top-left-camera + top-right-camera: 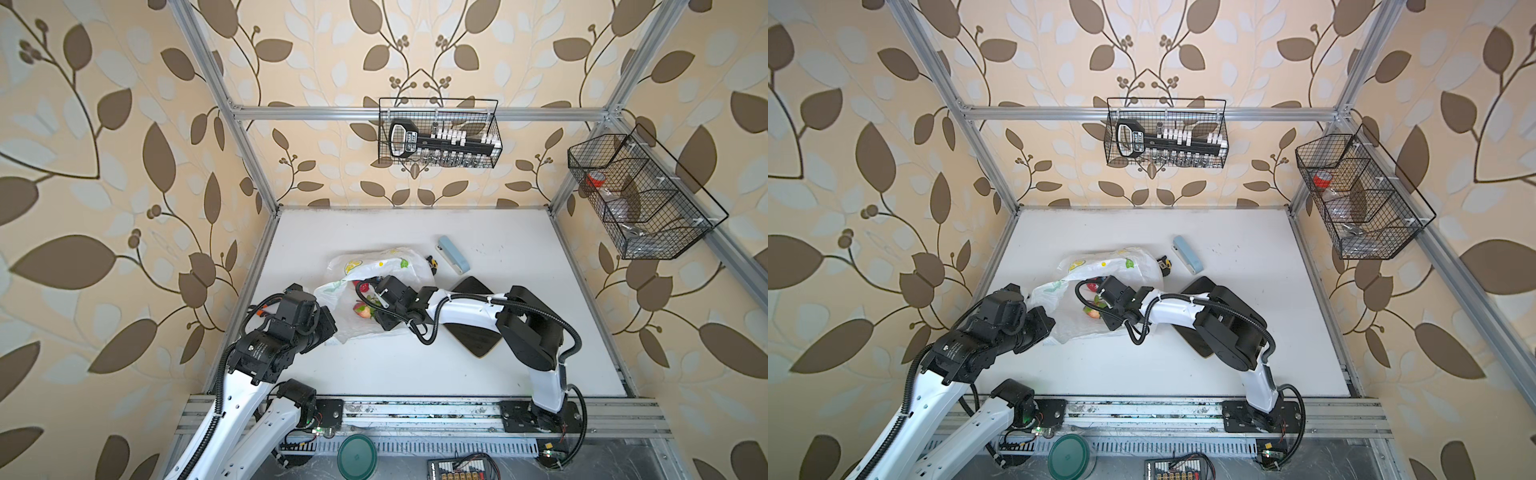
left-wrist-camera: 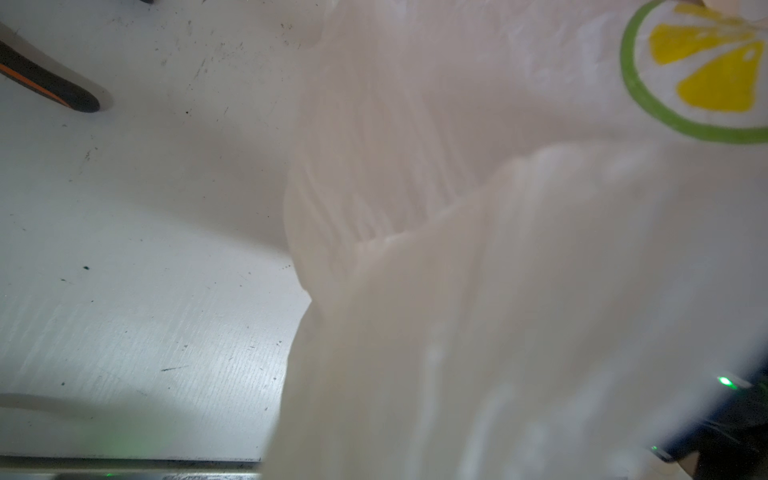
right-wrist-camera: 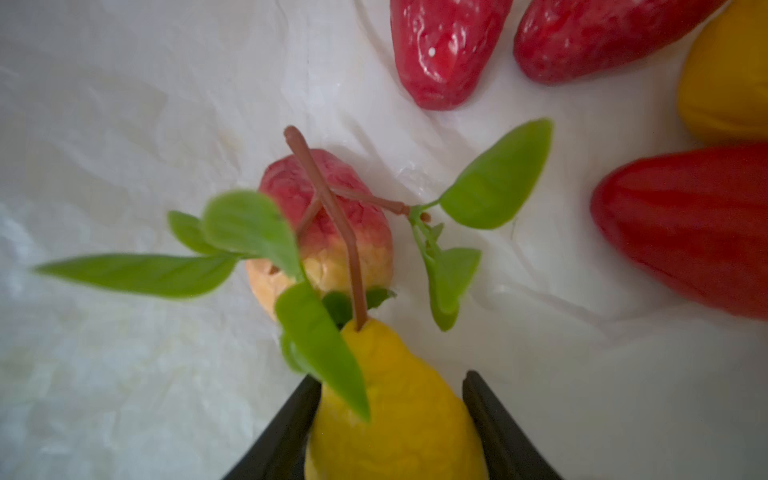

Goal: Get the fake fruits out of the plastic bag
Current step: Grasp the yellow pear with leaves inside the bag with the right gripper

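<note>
The plastic bag [image 1: 376, 266] [image 1: 1100, 266] lies crumpled at the table's middle, its mouth held up on the left. My left gripper [image 1: 332, 328] is at the bag's left edge, shut on it. Its fingers are hidden, and gathered pleats of bag [image 2: 498, 249] run toward them. My right gripper [image 1: 369, 306] [image 3: 390, 384] reaches inside the bag. It is open around a yellow pear [image 3: 399, 411] with a leafy stem. One finger touches the pear and the other stands slightly off it. Beyond lie a red-and-peach fruit [image 3: 328, 232], red strawberries [image 3: 449, 50] and a yellow lemon [image 3: 727, 75].
A dark square board [image 1: 473, 332] lies under my right arm. A light blue case [image 1: 455, 253] and a small black-yellow object [image 1: 434, 264] sit to the right of the bag. Black-orange tool handle [image 2: 50, 87] lies on the table. Wire baskets [image 1: 440, 133] hang on the walls.
</note>
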`<state>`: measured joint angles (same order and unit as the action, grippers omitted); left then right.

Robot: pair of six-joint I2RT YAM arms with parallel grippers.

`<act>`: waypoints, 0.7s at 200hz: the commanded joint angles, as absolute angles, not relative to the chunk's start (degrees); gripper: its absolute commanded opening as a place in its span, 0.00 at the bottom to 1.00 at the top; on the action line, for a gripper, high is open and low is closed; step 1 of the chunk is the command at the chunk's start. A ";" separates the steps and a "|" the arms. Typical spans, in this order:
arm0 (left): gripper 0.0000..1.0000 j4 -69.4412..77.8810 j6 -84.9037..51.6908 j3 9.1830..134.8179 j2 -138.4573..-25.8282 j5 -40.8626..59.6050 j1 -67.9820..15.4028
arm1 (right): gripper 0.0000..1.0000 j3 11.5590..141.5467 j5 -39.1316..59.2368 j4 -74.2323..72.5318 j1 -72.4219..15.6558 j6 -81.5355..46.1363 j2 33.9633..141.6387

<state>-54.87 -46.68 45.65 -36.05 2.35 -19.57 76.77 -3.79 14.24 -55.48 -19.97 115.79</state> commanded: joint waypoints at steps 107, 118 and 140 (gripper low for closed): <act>0.00 -55.02 -46.74 44.82 -35.50 1.11 -20.13 | 0.62 72.91 11.15 4.63 -50.30 -28.66 112.68; 0.00 -55.03 -46.62 44.99 -35.64 1.10 -20.17 | 0.64 73.83 10.16 4.69 -50.36 -28.73 113.80; 0.00 -55.06 -46.33 45.31 -35.82 1.09 -20.13 | 0.63 75.20 7.72 6.38 -50.34 -27.78 115.86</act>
<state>-55.33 -46.70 44.86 -35.46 1.91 -19.57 73.63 9.56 5.23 -50.28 -27.64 112.53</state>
